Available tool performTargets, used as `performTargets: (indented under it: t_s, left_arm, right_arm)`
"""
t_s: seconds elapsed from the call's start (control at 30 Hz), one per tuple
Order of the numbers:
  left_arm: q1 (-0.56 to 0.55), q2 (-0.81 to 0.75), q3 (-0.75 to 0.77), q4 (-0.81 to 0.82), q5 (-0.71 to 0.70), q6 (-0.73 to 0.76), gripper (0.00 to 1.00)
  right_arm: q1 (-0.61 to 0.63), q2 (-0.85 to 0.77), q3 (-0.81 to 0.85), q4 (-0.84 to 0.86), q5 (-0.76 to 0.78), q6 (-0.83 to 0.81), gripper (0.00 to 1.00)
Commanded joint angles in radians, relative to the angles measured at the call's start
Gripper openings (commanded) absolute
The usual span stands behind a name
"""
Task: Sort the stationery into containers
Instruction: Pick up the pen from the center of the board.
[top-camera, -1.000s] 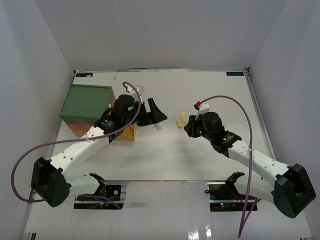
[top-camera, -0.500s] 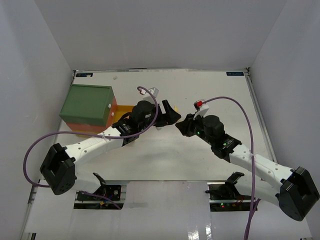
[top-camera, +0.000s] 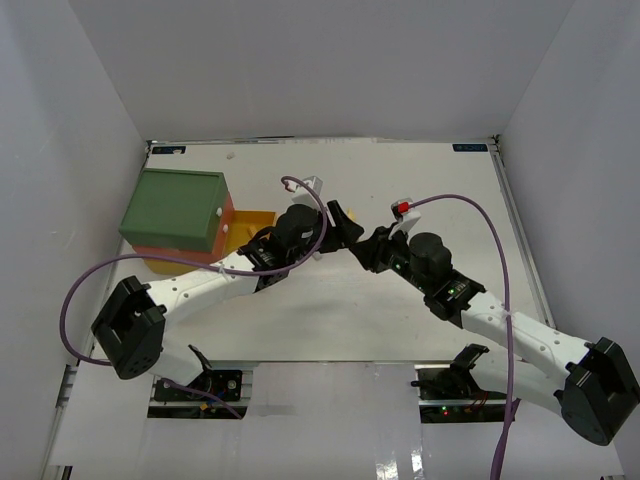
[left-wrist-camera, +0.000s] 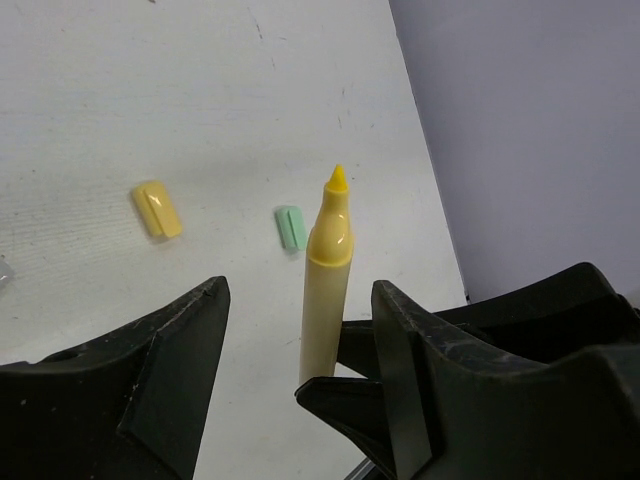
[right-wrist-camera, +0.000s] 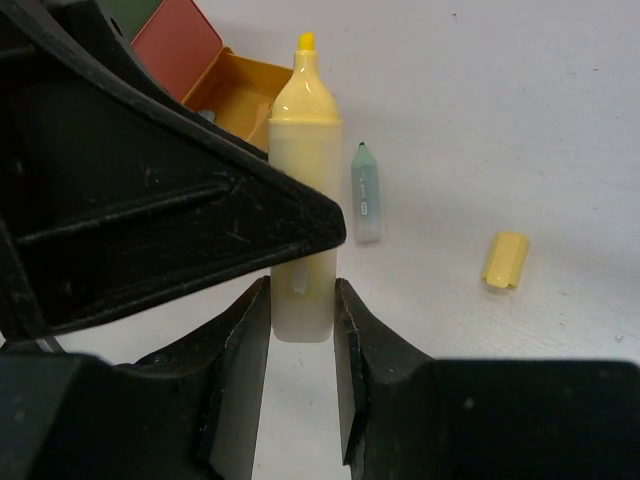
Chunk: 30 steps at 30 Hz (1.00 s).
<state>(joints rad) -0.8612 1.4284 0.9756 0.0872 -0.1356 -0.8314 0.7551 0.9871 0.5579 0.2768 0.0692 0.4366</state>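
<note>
Top external view first: the containers (top-camera: 175, 205) sit stacked at the far left of the table (top-camera: 330, 310), green over red, with the yellow drawer (top-camera: 255, 218) pulled out beneath. Both arms meet mid-table, just right of it. This reads as a handover.

The right gripper (right-wrist-camera: 300, 300) is pinching the yellow highlighter (right-wrist-camera: 303, 130) low on its barrel, tip up and uncapped, so the pen is in the air between the two arms. The left gripper (left-wrist-camera: 298, 300) straddles the same barrel nearer the tip, jaws spread. There's a clear gap on one side, and the other finger is just beside the plastic — no grip there that I can see.

To do this well, I'd say the left should close squarely on the straight barrel, not on the tapered neck where the pen could squirt out. The right should let go only once that pinch is firm. After that it looks like a short carry to the yellow drawer.

Loose on the table are a teal marker (right-wrist-camera: 367, 195), a yellow cap (right-wrist-camera: 505, 260) and a small green cap (left-wrist-camera: 291, 227) — the highlighter's own cap is likely the yellow one.
</note>
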Motion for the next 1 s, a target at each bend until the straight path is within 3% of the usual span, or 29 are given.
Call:
performTargets:
  t_s: [0.0, 0.23, 0.47, 0.67, 0.73, 0.97]
  left_arm:
    - [-0.025, -0.003, 0.015, 0.043, -0.009, -0.005, 0.69]
    - [-0.042, 0.003, -0.002, 0.066, -0.015, 0.003, 0.56]
    - [-0.042, 0.003, -0.024, 0.086, -0.002, 0.012, 0.29]
    - [-0.042, -0.009, -0.057, 0.117, -0.001, 0.021, 0.16]
    - [-0.042, -0.023, -0.069, 0.121, -0.018, 0.038, 0.13]
    - [-0.022, -0.103, -0.091, 0.086, -0.091, 0.192, 0.09]
  right_arm:
    - [0.007, -0.019, -0.006, 0.070, 0.018, 0.021, 0.13]
    - [0.010, -0.024, -0.004, 0.065, 0.029, 0.028, 0.13]
    - [0.012, -0.030, -0.009, 0.064, 0.037, 0.036, 0.14]
    - [0.012, -0.033, -0.009, 0.056, 0.027, 0.037, 0.15]
    - [0.013, -0.033, -0.006, 0.044, 0.029, 0.031, 0.18]
    - [0.010, -0.071, -0.029, -0.066, 0.089, -0.013, 0.46]
